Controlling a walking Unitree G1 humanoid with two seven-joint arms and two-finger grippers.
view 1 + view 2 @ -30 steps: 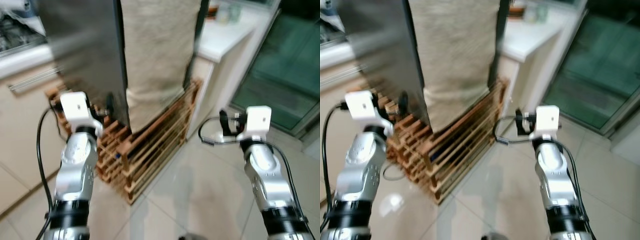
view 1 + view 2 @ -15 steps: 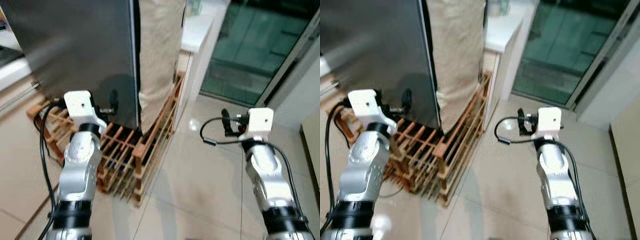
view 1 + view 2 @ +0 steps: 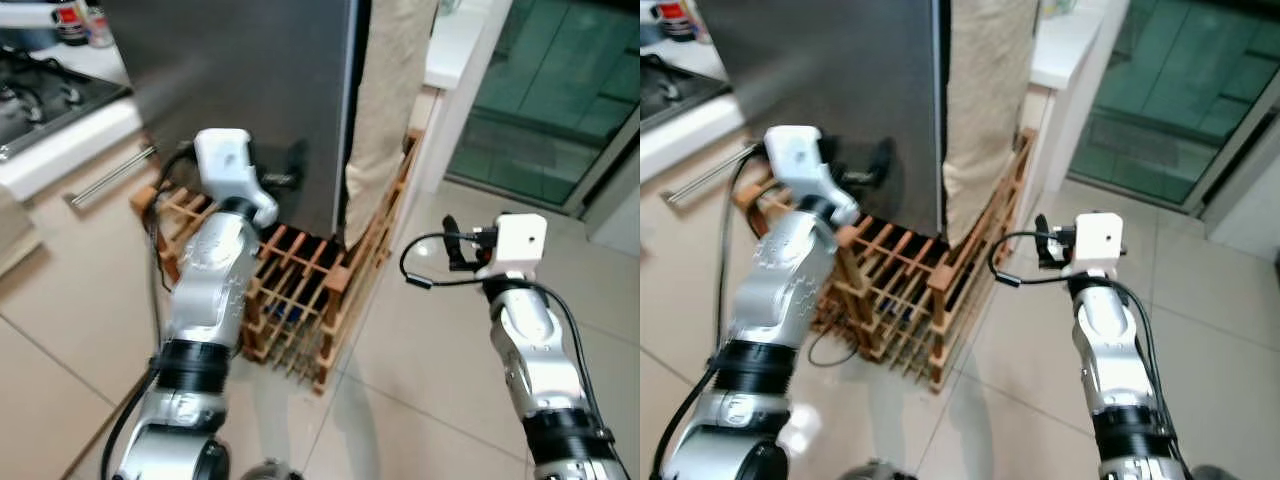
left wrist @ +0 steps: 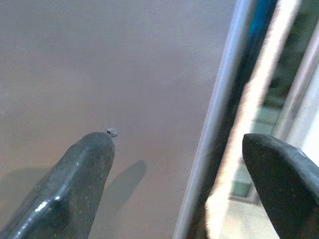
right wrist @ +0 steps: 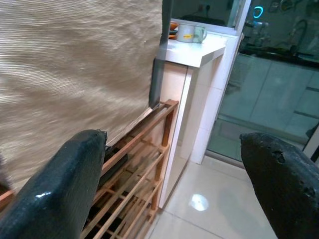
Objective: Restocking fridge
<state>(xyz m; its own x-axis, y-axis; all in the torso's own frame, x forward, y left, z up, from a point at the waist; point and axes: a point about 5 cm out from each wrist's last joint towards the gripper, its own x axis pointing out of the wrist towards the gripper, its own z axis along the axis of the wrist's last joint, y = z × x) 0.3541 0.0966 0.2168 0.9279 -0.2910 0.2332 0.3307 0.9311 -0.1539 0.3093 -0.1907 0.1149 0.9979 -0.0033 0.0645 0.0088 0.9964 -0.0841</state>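
Note:
The fridge (image 3: 250, 80) is a tall grey steel box with its door shut; a beige cloth (image 3: 392, 100) hangs down its right side. My left gripper (image 3: 288, 181) is raised right in front of the lower door, near the door's right edge. In the left wrist view its fingers (image 4: 84, 169) stand open, with the steel door (image 4: 124, 74) and the door edge (image 4: 219, 124) between them. My right gripper (image 3: 450, 245) hovers open and holding nothing over the floor to the right of the fridge, pointing past the cloth (image 5: 75, 64).
A wooden slatted rack (image 3: 300, 300) sits at the fridge's foot. A stove (image 3: 40, 85) and a drawer handle (image 3: 110, 175) are on the left. A white counter (image 5: 199, 50) with a mug (image 5: 189, 33) and a glass door (image 3: 550, 90) stand on the right. The floor (image 3: 430, 400) is tiled.
The head view has swung, shifting the whole scene. My left arm has risen and reached in toward the fridge door. The right arm has moved along with the head view.

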